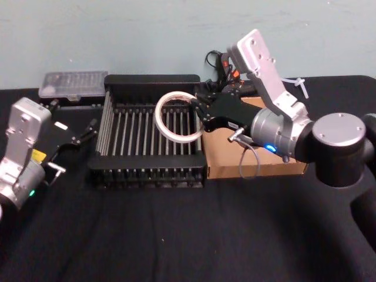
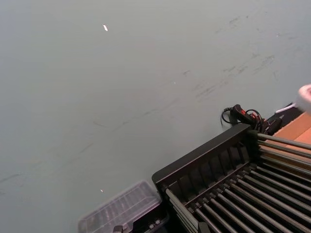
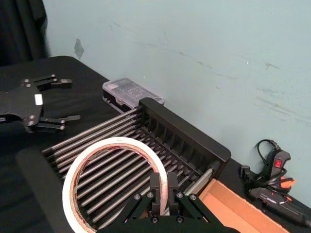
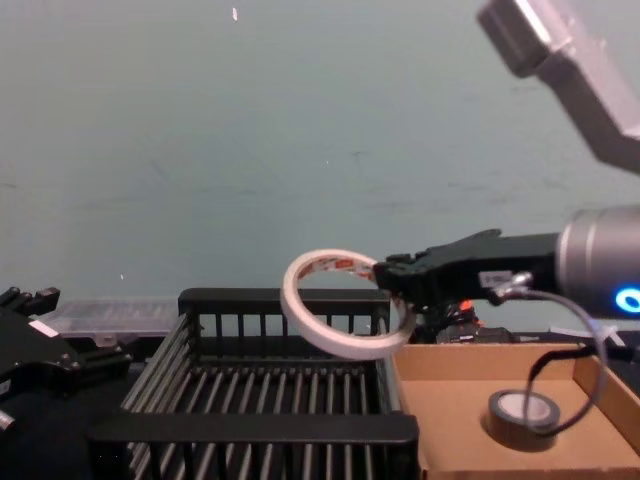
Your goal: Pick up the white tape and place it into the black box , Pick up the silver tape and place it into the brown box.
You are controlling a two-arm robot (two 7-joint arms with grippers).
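My right gripper (image 1: 197, 114) is shut on the rim of the white tape (image 1: 157, 116), a large thin ring held tilted above the right part of the black box (image 1: 153, 79). In the chest view the white tape (image 4: 340, 343) hangs clear over the crate's back right corner, pinched by the right gripper (image 4: 385, 275). The right wrist view looks through the ring (image 3: 114, 142) onto the crate's slats. The silver tape (image 4: 510, 420) lies flat inside the brown box (image 4: 450, 362), right of the crate. My left gripper (image 1: 82, 134) rests open at the far left.
A clear plastic case (image 1: 73, 85) sits behind the crate's left corner. A glue gun and cables (image 3: 274, 187) lie against the wall behind the brown box (image 1: 252, 170). Black cloth covers the table in front of both boxes.
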